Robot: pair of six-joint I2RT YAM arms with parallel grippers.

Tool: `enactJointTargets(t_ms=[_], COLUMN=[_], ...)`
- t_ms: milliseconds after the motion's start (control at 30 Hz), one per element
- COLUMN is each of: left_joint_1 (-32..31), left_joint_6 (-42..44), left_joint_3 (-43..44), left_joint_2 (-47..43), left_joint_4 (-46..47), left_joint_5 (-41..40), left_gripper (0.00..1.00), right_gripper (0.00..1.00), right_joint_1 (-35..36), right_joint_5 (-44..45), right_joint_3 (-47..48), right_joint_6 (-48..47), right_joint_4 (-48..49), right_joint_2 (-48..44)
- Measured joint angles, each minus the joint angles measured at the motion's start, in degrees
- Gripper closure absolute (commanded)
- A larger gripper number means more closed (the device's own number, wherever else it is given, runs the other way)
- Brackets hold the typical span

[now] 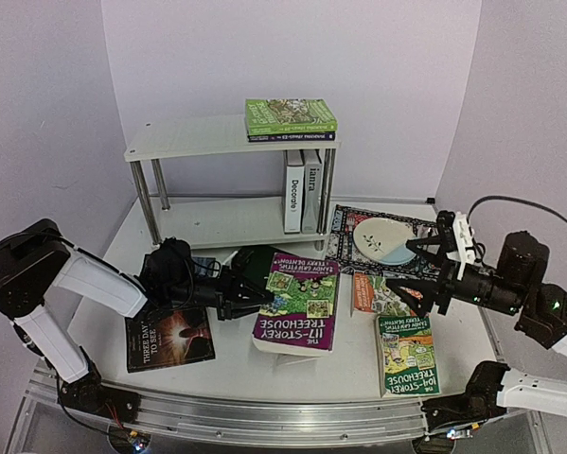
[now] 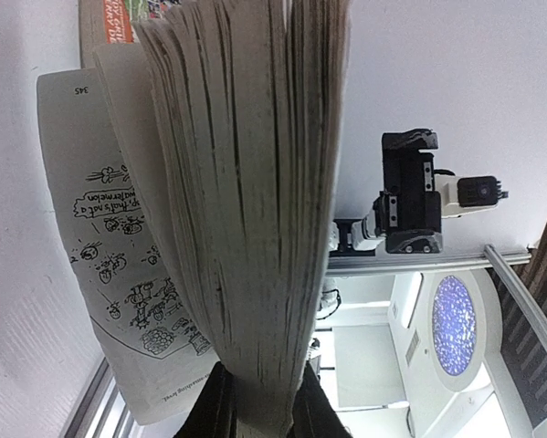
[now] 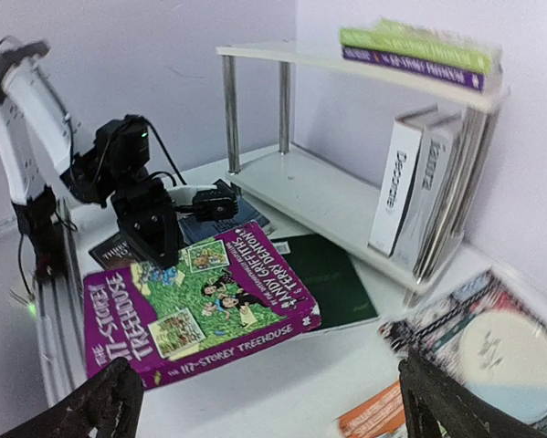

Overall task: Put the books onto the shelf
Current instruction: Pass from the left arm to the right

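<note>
The purple "117-Storey Treehouse" book (image 1: 297, 303) is held up off the table by its left edge. My left gripper (image 1: 259, 300) is shut on that edge. In the left wrist view its page block (image 2: 255, 182) is pinched between the fingers (image 2: 209, 411), and one cartoon page (image 2: 109, 246) hangs loose. My right gripper (image 1: 416, 277) hovers wide open and empty, its fingers (image 3: 109, 401) apart, over an orange book (image 1: 373, 291). The white shelf (image 1: 203, 137) holds a green-topped stack (image 1: 291, 116) on top. "Decorate" (image 1: 293, 189) and a grey book (image 1: 312, 187) stand upright below.
A dark green book (image 3: 332, 278) lies partly under the purple one. A dark "Three Days to See" book (image 1: 169, 338) sits at the front left. A green Treehouse book (image 1: 406, 355) lies at the front right. A black patterned mat (image 1: 345, 219) with a plate (image 1: 382, 238) lies right of the shelf.
</note>
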Motion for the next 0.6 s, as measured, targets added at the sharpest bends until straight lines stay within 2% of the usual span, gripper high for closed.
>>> enactJointTargets(t_ms=[133, 267, 433, 600], left_joint_1=[0.5, 0.7, 0.7, 0.8], left_joint_6=[-2.0, -4.2, -6.7, -7.3], left_joint_3=[3.0, 4.8, 6.5, 6.6], left_joint_2=[-0.2, -0.2, -0.3, -2.3], left_joint_4=[0.2, 0.7, 0.7, -0.5], left_joint_5=[2.3, 3.7, 4.8, 5.0], left_gripper=[1.00, 1.00, 1.00, 1.00], right_gripper=[0.02, 0.02, 0.03, 0.14], right_joint_1=[-0.1, -0.1, 0.0, 0.0], right_joint_5=[-5.7, -12.3, -18.2, -21.3], right_joint_3=[-1.5, -1.4, -1.4, -0.3], right_joint_6=[-19.7, -34.3, -46.5, -55.4], right_joint_4=[-0.4, -0.5, 3.8, 4.5], right_joint_2=[0.1, 2.6, 5.2, 6.1])
